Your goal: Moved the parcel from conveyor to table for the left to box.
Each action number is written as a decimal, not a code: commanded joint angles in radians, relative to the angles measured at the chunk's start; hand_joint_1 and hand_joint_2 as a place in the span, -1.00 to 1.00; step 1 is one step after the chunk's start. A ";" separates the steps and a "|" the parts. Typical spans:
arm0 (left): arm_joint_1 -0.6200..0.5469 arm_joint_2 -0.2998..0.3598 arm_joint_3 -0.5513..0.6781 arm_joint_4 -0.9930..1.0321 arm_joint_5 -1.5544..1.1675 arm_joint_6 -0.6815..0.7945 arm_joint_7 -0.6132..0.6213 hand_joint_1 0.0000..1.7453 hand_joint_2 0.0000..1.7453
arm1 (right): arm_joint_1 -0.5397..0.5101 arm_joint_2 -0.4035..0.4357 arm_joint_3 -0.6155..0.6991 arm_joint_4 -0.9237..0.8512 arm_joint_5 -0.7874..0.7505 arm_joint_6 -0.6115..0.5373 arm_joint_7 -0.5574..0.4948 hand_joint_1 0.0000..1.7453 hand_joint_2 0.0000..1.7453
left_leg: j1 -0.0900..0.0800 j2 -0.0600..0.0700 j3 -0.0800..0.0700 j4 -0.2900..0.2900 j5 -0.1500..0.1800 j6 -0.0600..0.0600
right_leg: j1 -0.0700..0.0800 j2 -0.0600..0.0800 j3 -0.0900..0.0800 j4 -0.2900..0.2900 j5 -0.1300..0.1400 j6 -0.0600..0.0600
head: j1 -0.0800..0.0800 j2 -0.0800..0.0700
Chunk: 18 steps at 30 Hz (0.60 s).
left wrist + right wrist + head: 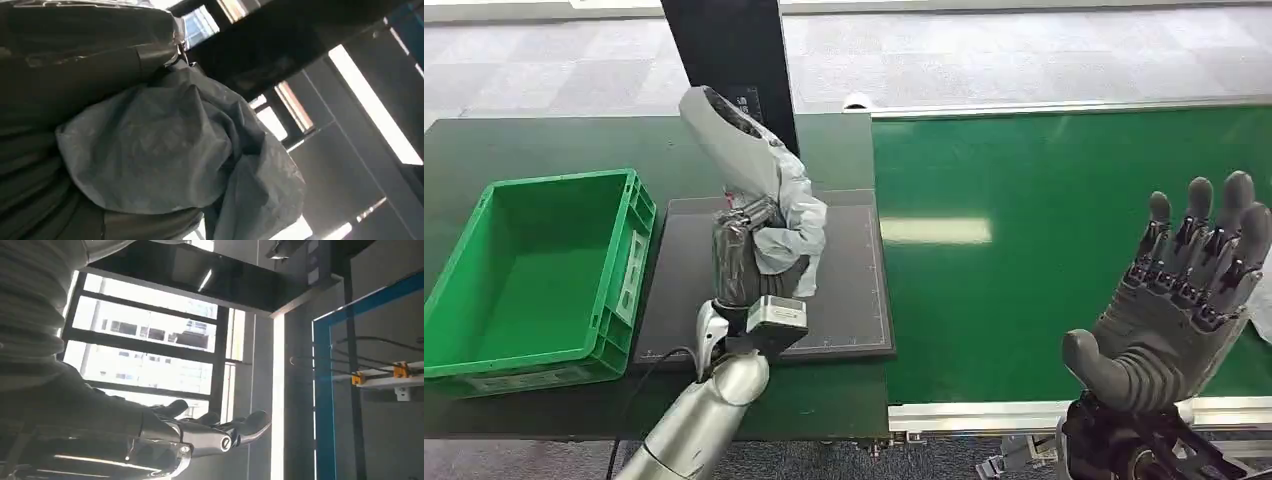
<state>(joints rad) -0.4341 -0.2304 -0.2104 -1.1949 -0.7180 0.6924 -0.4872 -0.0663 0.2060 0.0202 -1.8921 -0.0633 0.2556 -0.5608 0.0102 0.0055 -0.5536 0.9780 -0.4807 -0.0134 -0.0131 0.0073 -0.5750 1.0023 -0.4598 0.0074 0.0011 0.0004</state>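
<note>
Grey parcel (759,185) sits gripped in the left hand (742,245), raised above the dark mat (849,290) on the table (544,150), off the conveyor (1044,250). Boxing remains: the green box (484,355) looks empty. Right hand (1184,290) hovers, fingers apart, palm forward.

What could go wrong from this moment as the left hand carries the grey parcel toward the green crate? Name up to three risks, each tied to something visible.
1. The left hand grips the grey parcel low down; its tall, floppy upper part leans over and might slip or swing.
2. The loose bag could catch on the green crate wall instead of dropping inside.
3. The parcel stands close to the black post and could brush it when lifted.
</note>
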 commanded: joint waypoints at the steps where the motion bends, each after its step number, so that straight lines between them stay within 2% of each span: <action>1: -0.029 -0.008 0.389 -0.142 -0.030 0.006 -0.074 1.00 1.00 | 0.022 0.000 -0.017 -0.014 -0.006 -0.010 0.010 -1.00 1.00 | 0.000 0.002 -0.001 0.001 0.000 0.000 | 0.001 0.002 -0.002 0.000 0.001 -0.001 | 0.000 0.000; 4: -0.029 -0.008 0.389 -0.142 -0.030 0.006 -0.074 1.00 1.00 | 0.022 0.000 -0.017 -0.014 -0.006 -0.010 0.010 -1.00 1.00 | 0.001 0.001 0.000 0.000 0.001 0.000 | 0.001 0.000 -0.001 -0.001 0.001 -0.001 | 0.000 0.000; 6: -0.047 -0.036 0.462 -0.146 -0.118 0.006 -0.063 1.00 1.00 | 0.030 0.004 -0.020 -0.025 -0.006 -0.012 0.018 -1.00 1.00 | 0.000 0.000 0.000 0.000 0.000 0.000 | 0.001 0.000 -0.001 0.000 0.000 0.000 | 0.000 0.000; 8: -0.102 0.014 0.508 -0.056 -0.195 0.006 0.010 1.00 1.00 | 0.047 0.005 -0.023 -0.046 -0.008 -0.013 0.024 -1.00 1.00 | 0.001 0.000 -0.001 0.001 0.000 0.000 | 0.001 0.000 -0.001 0.000 0.000 0.000 | 0.000 0.000; 10: -0.180 0.110 0.492 0.162 -0.203 -0.011 0.130 1.00 1.00 | 0.063 0.004 -0.024 -0.061 -0.010 -0.014 0.029 -1.00 1.00 | 0.000 -0.001 0.000 0.000 0.001 0.000 | 0.001 -0.001 0.000 0.000 0.000 -0.001 | 0.000 0.000; 11: -0.216 0.137 0.499 0.254 -0.070 -0.101 0.134 1.00 1.00 | 0.064 -0.002 -0.024 -0.061 -0.012 -0.013 0.030 -1.00 1.00 | 0.000 -0.002 0.002 -0.001 0.001 0.000 | 0.000 -0.002 0.001 0.000 0.000 -0.001 | 0.000 0.000; 13: -0.294 0.199 0.537 0.503 0.085 -0.189 0.136 1.00 1.00 | 0.062 -0.020 -0.021 -0.040 -0.024 -0.014 0.028 -1.00 1.00 | 0.000 -0.003 0.002 -0.003 0.003 0.000 | 0.000 -0.003 0.002 -0.002 0.001 -0.002 | 0.000 0.000; 15: -0.340 0.237 0.577 0.676 0.165 -0.189 0.108 1.00 1.00 | 0.057 -0.031 -0.013 -0.017 -0.032 -0.018 0.021 -1.00 1.00 | 0.000 -0.003 0.003 -0.002 0.002 -0.001 | 0.000 -0.003 0.002 -0.001 0.000 -0.001 | 0.000 0.000; 18: -0.355 0.267 0.622 0.769 0.218 -0.168 0.103 1.00 1.00 | 0.051 -0.035 -0.001 0.010 -0.036 -0.028 0.024 -1.00 1.00 | 0.000 0.000 0.004 -0.004 0.003 -0.001 | 0.000 -0.001 0.003 -0.003 0.002 -0.001 | 0.000 0.000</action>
<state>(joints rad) -0.6049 -0.1231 0.2450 -1.0555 -0.6836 0.5423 -0.3681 -0.0125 0.2090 0.0141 -1.9448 -0.0828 0.2480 -0.5367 0.0105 0.0056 -0.5529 0.9777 -0.4797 -0.0146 -0.0129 0.0070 -0.5751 1.0024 -0.4596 0.0070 0.0011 0.0004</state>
